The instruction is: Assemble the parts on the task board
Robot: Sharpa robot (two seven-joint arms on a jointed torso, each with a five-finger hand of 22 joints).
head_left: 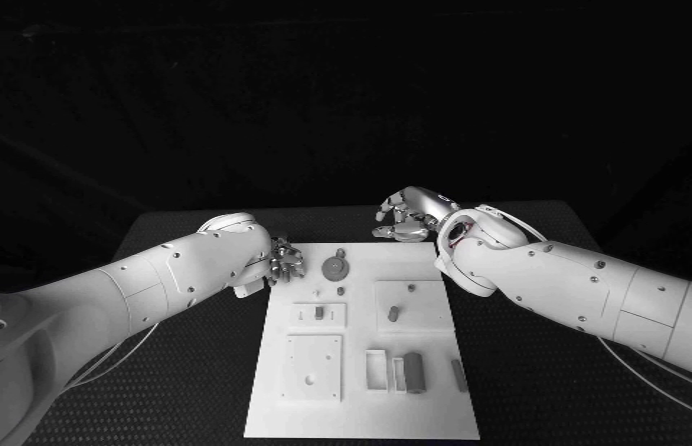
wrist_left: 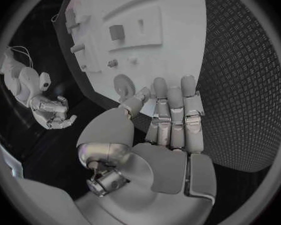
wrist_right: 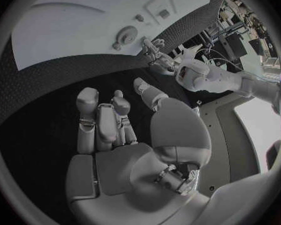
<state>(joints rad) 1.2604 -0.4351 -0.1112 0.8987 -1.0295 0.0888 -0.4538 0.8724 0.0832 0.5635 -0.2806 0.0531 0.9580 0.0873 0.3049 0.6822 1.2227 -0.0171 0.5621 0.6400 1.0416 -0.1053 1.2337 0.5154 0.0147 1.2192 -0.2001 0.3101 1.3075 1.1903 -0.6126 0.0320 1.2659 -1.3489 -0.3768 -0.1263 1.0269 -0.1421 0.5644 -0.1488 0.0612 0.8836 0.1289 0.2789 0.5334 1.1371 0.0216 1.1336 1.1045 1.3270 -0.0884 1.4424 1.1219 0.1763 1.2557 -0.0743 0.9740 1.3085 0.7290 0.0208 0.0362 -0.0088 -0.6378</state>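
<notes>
The task board [head_left: 361, 346] lies mid-frame, lower centre, with grey parts [head_left: 414, 372] seated in its recesses and a round part [head_left: 336, 265] near its upper edge. The left hand [head_left: 277, 263], fingers curled and holding nothing, sits at the board's upper-left corner, probably to reach that round part. At upper right, the right hand [head_left: 408, 216] hovers empty, fingers loosely curled, seemingly waiting clear.

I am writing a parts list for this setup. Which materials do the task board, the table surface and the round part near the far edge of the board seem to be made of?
The task board looks like matte white plastic: even, dull, with moulded recesses. The table seems covered by a black textured mat, showing a fine diamond pattern in the wrist views. The round part looks grey, perhaps metal or plastic; this cannot be settled.
</notes>
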